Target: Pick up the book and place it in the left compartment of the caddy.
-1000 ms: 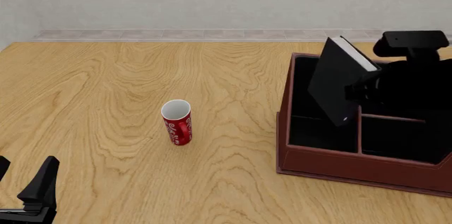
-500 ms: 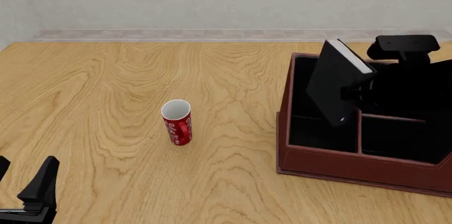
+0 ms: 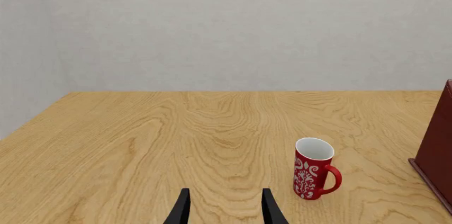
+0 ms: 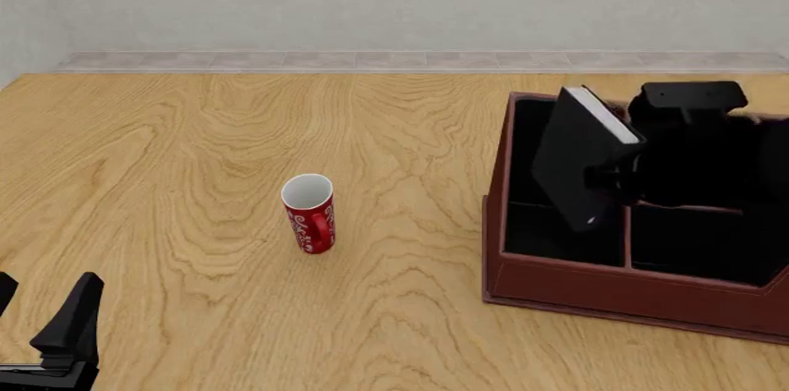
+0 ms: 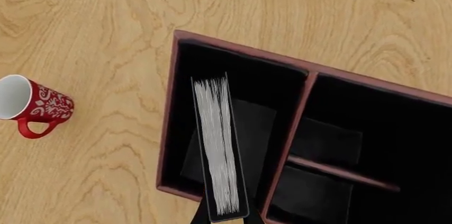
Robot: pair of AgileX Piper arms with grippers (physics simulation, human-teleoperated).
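Clamping the tilted book (image 4: 579, 164), the right jaws seemingly hold it over the caddy's (image 4: 592, 285) left compartment (image 4: 542, 225).

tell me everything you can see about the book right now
The book is a thin hardcover with plain black covers and white page edges. The right gripper is shut on it and holds it tilted in the front view, upper end leaning toward the right. It hangs over the caddy, above the long left compartment, its lower corner dipping inside the walls. Whether it touches the floor or walls cannot be told. In the right wrist view its page edge runs lengthwise along that compartment.
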